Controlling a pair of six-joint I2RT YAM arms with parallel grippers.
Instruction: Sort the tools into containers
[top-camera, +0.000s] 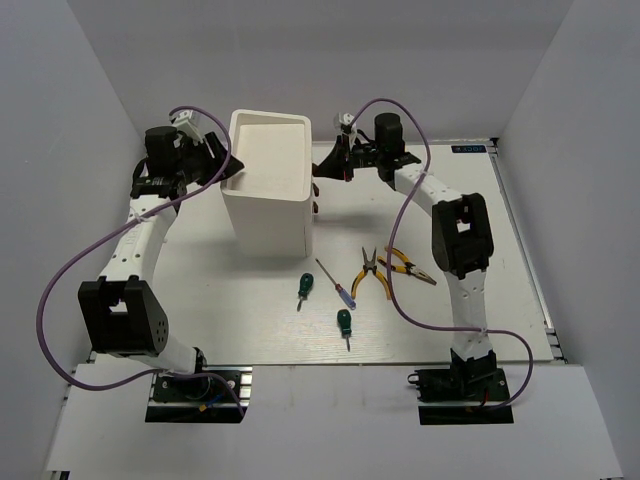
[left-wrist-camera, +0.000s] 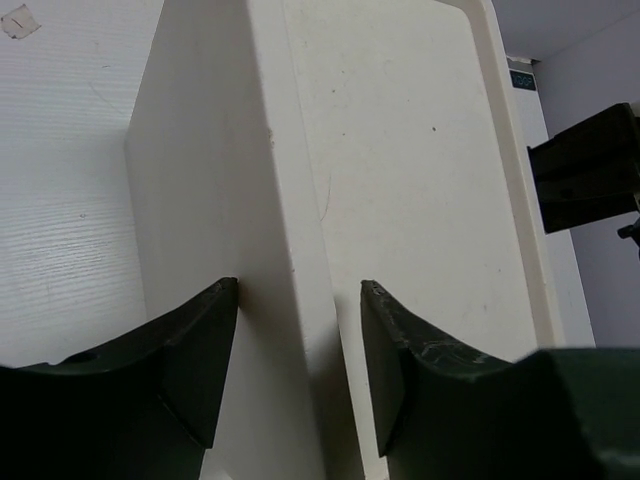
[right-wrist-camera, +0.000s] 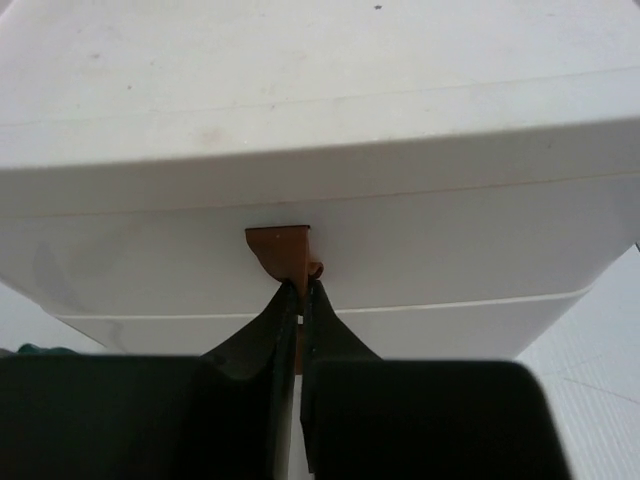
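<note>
We read left end effector (left-wrist-camera: 298, 292) apart, astride cabinet (left-wrist-camera: 410, 190) top edge | right arm outstretched, right end effector (right-wrist-camera: 300, 296) clamped on knob (right-wrist-camera: 280, 247)

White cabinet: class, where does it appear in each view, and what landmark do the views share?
Top external: white cabinet, upper middle, left of centre.
Left wrist: fills the centre, its corner inside the open left tool.
Right wrist: fills the upper frame; the right tool grips its brown knob.
Shared landmark: the cabinet's flat top.
</note>
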